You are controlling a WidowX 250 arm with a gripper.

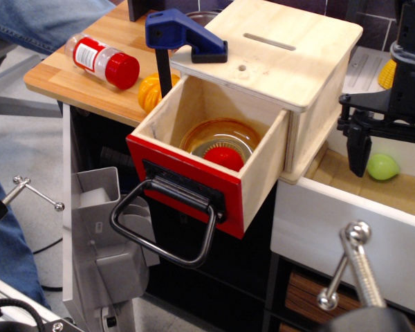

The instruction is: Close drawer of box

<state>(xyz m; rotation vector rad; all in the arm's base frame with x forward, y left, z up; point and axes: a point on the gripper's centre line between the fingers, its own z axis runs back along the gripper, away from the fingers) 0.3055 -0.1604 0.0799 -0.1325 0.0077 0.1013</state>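
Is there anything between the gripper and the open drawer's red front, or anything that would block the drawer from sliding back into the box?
Nothing visible blocks either path. The gripper hangs right of the drawer; the bowl sits low inside.

The box, left of the gripper, is pale plywood, smooth and matt, with layered edges showing at the lid. The drawer, lower left of the gripper, has the same bare plywood sides and a glossy red front. Its handle is black metal with a slight sheen. Inside lies a clear amber glass-like dish and a shiny red ball. A blue plastic clamp with a dark bar sits far left of the gripper. The gripper looks like matt black plastic. Just beside it lies a smooth green plastic fruit. Below it, the white sink is smooth and painted, with a polished metal rod in front of it.
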